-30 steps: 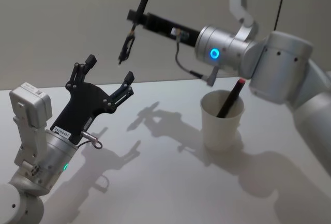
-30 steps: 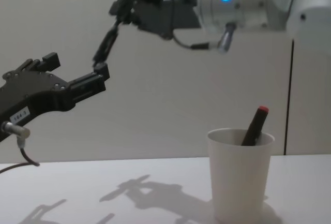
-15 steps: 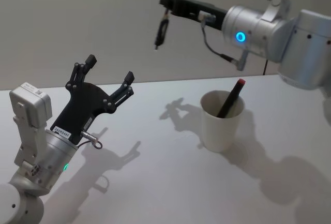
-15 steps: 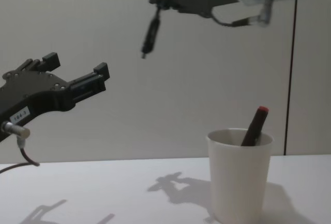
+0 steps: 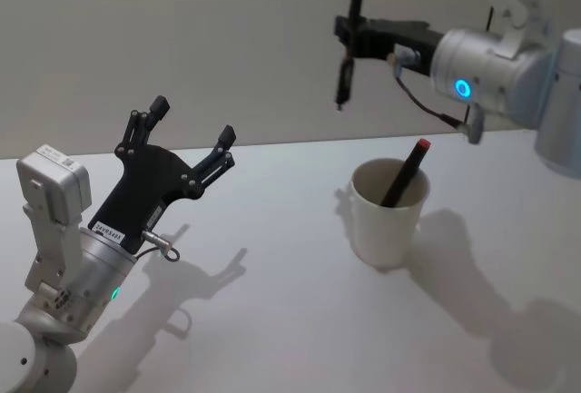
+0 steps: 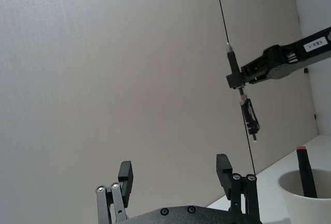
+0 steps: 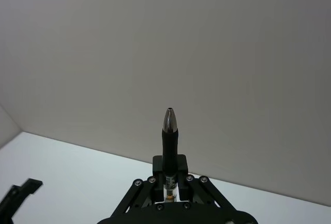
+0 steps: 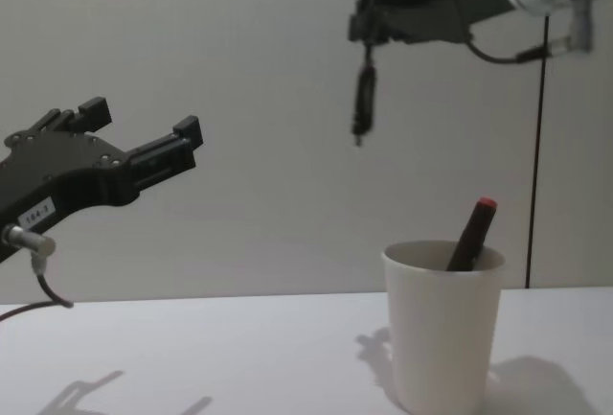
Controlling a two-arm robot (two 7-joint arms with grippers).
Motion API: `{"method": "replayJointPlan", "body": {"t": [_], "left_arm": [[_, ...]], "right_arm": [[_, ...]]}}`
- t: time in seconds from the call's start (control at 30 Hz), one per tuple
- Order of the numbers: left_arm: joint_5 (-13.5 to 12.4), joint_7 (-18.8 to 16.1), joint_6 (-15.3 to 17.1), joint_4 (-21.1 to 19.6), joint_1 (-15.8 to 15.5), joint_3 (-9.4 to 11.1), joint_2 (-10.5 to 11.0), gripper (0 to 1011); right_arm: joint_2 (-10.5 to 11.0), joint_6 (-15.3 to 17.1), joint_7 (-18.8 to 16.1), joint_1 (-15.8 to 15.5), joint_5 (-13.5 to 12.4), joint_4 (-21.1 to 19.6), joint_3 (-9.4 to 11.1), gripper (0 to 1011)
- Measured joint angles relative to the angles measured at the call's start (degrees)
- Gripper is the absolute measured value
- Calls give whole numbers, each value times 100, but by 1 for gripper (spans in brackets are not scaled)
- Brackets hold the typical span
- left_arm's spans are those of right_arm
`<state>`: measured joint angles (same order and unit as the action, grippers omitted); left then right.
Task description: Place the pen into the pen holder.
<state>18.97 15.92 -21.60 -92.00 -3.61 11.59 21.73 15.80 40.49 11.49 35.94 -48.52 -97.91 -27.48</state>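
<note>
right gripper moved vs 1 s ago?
Yes. In the head view the right gripper, shut on the pen, has swung toward the robot's right, closer above the pen holder.

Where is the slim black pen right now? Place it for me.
The slim black pen hangs upright in the right gripper, high above the table, up and left of the white paper cup in the head view.

Upright black pen (image 5: 349,44) above white cup (image 5: 388,221).

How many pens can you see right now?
2. One black pen is held upright in the right pincer, above the table; one red-capped pen leans inside the cup. The cup could hide more.
</note>
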Motion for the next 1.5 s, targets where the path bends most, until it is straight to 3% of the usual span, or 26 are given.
{"method": "replayJointPlan", "body": {"t": [0.47, 1.0, 1.5], "left_arm": [[-1, 0, 0, 0, 0, 0, 0, 1001], [-1, 0, 0, 0, 0, 0, 0, 1001], [-1, 0, 0, 0, 0, 0, 0, 1001]], "right_arm": [[484, 600, 525, -469, 613, -775, -99, 136], [1123, 1202, 1102, -1247, 1412, -1643, -293, 136], [1132, 1277, 1108, -1376, 1942, -1930, -312, 136]]}}
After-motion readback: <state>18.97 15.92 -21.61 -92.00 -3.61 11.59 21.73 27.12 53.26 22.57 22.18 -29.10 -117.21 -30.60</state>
